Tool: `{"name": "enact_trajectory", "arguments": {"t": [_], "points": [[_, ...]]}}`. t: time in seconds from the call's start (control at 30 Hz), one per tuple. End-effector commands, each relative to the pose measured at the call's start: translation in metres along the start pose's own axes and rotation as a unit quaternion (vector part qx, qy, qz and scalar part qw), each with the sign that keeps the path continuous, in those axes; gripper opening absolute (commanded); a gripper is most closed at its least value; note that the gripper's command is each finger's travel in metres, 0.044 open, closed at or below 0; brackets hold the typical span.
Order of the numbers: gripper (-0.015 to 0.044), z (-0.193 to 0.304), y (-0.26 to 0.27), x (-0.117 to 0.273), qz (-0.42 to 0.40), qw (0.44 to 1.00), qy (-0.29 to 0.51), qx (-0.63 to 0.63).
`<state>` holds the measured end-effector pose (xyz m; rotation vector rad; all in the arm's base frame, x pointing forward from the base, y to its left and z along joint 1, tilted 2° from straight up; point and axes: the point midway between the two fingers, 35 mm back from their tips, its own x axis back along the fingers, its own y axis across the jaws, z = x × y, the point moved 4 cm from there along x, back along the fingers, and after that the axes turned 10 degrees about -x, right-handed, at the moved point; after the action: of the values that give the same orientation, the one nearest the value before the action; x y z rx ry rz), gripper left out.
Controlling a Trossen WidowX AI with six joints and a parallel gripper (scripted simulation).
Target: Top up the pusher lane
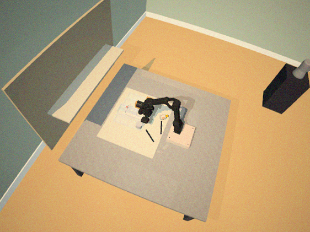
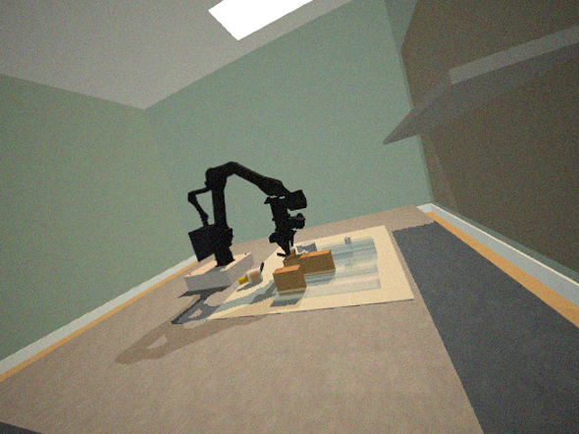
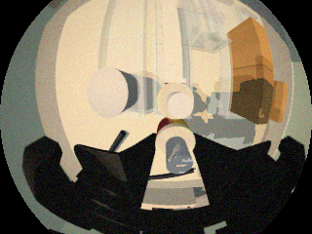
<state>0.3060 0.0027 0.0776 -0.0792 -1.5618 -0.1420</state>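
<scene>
My gripper (image 3: pixel 174 136) (image 2: pixel 288 252) is shut on a jar (image 3: pixel 175 131) with a red and yellow band, seen from above between the fingertips. Just beyond it in the wrist view is a jar with a pale round top (image 3: pixel 180 104), among the clear lane walls; the gap and height difference between the two are hard to tell. The clear lanes also show in the top view (image 1: pixel 126 119), beyond the gripper. The pusher plate and low front stop are not clearly visible. A wide white jar (image 3: pixel 108 93) (image 1: pixel 139 125) stands left of the lane in the wrist view.
Orange-brown boxes (image 3: pixel 251 46) (image 2: pixel 289 279) (image 2: pixel 318 261) stand to the right in the wrist view. A pale jar with a yellow cap (image 1: pixel 162 117) (image 2: pixel 254 275) lies on its side near the arm's base. Two black rods (image 1: pixel 149 135) (image 1: pixel 161 127) lie on the cream mat (image 1: pixel 129 145).
</scene>
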Motion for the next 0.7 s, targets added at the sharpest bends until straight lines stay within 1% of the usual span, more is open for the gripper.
{"name": "enact_trajectory", "arguments": {"t": [0.0,0.67], "points": [[0.0,-0.0113,0.0017,0.0044,-0.002,1.0,-0.02,0.002],[0.0,-0.0187,0.0031,0.0058,-0.002,1.0,-0.02,0.002]]}}
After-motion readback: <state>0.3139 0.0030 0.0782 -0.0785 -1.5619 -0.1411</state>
